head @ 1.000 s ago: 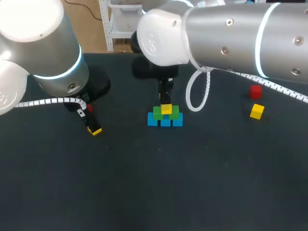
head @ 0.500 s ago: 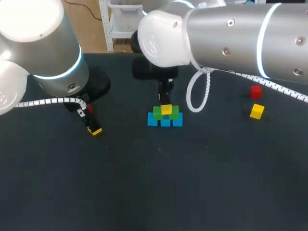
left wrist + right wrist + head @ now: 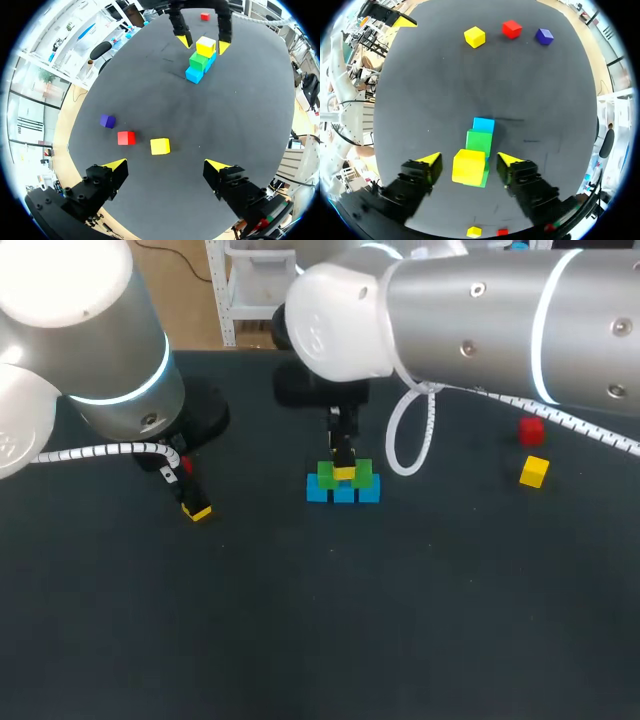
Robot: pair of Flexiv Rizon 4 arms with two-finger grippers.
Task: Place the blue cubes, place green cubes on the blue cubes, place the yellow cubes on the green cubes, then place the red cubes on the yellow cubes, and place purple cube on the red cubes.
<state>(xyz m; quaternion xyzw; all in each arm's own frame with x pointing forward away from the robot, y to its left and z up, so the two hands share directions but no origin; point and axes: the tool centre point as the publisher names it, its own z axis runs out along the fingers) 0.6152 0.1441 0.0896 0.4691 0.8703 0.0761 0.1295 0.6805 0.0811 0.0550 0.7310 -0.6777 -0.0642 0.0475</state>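
Observation:
A stack stands mid-table: blue cubes in a row at the bottom, green cubes on them, and a yellow cube on the green. My right gripper hangs over the stack, open, its yellow tips on either side of that yellow cube with a gap on each side. Over the table's left part my left gripper is open and holds nothing. Just ahead of it lie another yellow cube, a red cube and a purple cube.
At the right of the table sit a second red cube and a third yellow cube, apart from each other. My left arm hides most of the cubes beneath it in the head view.
My right gripper's fingers have spread apart and let go of the yellow cube, which now rests on the green cubes. The left arm has not moved.

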